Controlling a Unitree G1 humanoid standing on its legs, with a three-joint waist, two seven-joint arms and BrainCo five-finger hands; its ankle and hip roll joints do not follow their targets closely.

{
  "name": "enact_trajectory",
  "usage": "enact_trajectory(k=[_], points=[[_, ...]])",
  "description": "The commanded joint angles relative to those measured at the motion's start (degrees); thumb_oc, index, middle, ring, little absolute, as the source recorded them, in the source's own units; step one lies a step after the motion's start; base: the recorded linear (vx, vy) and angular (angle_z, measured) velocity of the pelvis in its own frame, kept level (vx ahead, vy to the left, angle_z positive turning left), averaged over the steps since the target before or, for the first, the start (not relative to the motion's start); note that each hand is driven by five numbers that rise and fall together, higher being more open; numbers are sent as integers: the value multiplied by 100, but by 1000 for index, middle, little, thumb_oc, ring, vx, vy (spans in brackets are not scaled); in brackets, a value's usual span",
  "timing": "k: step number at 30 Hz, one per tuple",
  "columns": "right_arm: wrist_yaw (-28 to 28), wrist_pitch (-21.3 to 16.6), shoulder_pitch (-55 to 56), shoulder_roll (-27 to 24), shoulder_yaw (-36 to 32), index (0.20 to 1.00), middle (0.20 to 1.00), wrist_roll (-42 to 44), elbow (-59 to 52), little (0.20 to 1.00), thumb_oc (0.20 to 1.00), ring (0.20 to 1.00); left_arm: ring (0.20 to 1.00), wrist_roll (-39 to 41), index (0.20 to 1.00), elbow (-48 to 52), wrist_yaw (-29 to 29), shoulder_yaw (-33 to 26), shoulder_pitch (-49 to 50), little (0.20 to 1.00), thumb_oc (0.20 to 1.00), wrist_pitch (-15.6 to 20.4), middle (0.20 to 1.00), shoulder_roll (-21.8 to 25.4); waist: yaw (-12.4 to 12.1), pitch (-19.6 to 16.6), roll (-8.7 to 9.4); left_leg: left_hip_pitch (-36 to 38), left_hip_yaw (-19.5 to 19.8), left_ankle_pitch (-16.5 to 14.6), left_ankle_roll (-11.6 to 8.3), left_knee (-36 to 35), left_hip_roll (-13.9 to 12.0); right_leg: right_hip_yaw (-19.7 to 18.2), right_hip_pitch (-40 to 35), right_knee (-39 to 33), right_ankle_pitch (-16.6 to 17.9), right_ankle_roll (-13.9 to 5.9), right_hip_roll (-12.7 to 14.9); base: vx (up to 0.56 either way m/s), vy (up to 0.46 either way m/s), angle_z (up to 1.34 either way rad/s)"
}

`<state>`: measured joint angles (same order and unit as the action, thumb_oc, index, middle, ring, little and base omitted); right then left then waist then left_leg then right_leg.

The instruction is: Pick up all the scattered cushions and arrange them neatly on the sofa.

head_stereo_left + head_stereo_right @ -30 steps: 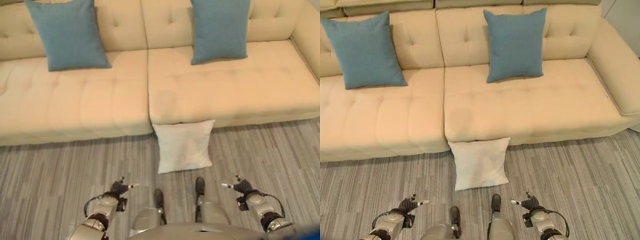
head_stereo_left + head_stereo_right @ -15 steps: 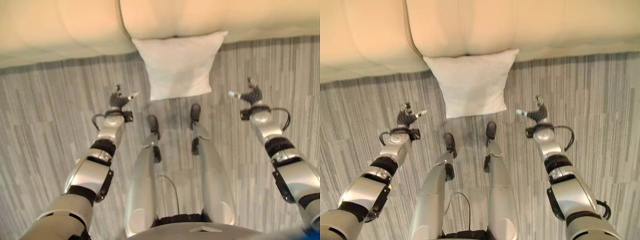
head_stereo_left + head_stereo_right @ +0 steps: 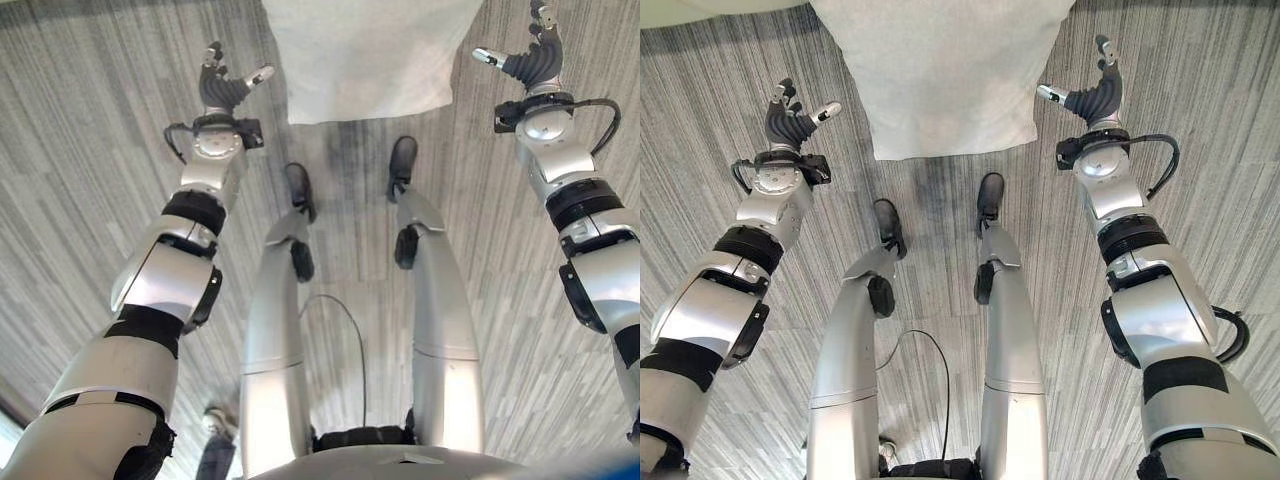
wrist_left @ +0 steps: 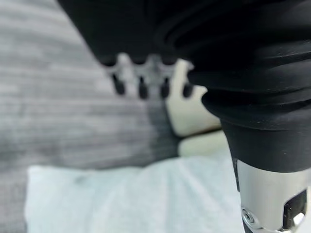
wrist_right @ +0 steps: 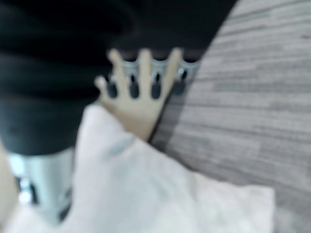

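A white cushion lies on the grey striped floor, leaning toward the sofa base at the top of the eye views. My left hand hovers just left of the cushion's lower left corner, fingers spread and relaxed, holding nothing. My right hand hovers to the right of the cushion's lower right corner, also open and empty. The cushion shows past the left hand's fingers, and the cushion also shows below the right hand's fingers. Neither hand touches it.
The cream sofa base is just visible at the top left corner of the eye views and shows as a cream patch in the left wrist view. Grey striped floor spreads on both sides.
The head camera has tilted further down, so the blue cushions and most of the sofa have left the picture. Both arms have reached forward, bringing the hands level with the white cushion's lower corners.
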<state>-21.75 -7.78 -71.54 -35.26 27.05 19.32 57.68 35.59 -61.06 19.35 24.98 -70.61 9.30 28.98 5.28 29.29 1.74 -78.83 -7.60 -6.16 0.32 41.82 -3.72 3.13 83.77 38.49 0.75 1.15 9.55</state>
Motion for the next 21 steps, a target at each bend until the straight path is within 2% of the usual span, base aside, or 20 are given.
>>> enact_trajectory(k=[1,5,9,21], points=[[-169,-128,358,-25,5,1000,1000,373,97,1000,1000,1000,1000,73,1000,-251,148,-152,225,1000,1000,61,1000,114,108,-543,-83,6,377,182,-339,-311,-54,-501,23,397,-421,-744,67,63,-23,2],[-102,-137,178,-26,40,1000,1000,707,203,1000,1000,1000,1000,316,1000,-267,109,-48,-71,1000,1000,84,1000,78,112,-636,-83,-395,374,141,-324,-131,-65,-549,409,563,-462,-746,30,33,-6,-6],[-93,82,-447,85,379,1000,1000,836,785,1000,1000,1000,1000,471,1000,-478,240,214,-745,1000,1000,8,1000,-79,126,-625,-118,-664,355,172,-320,-115,-124,-520,613,472,-419,-804,32,24,-22,-10],[-25,194,-1362,9,746,1000,1000,1234,1280,1000,1000,1000,1000,480,1000,-621,353,733,-1807,1000,1000,-46,1000,-383,46,-697,-264,-698,386,387,-306,-604,-123,-453,618,8,-223,-935,5,-1,-1,-1]])
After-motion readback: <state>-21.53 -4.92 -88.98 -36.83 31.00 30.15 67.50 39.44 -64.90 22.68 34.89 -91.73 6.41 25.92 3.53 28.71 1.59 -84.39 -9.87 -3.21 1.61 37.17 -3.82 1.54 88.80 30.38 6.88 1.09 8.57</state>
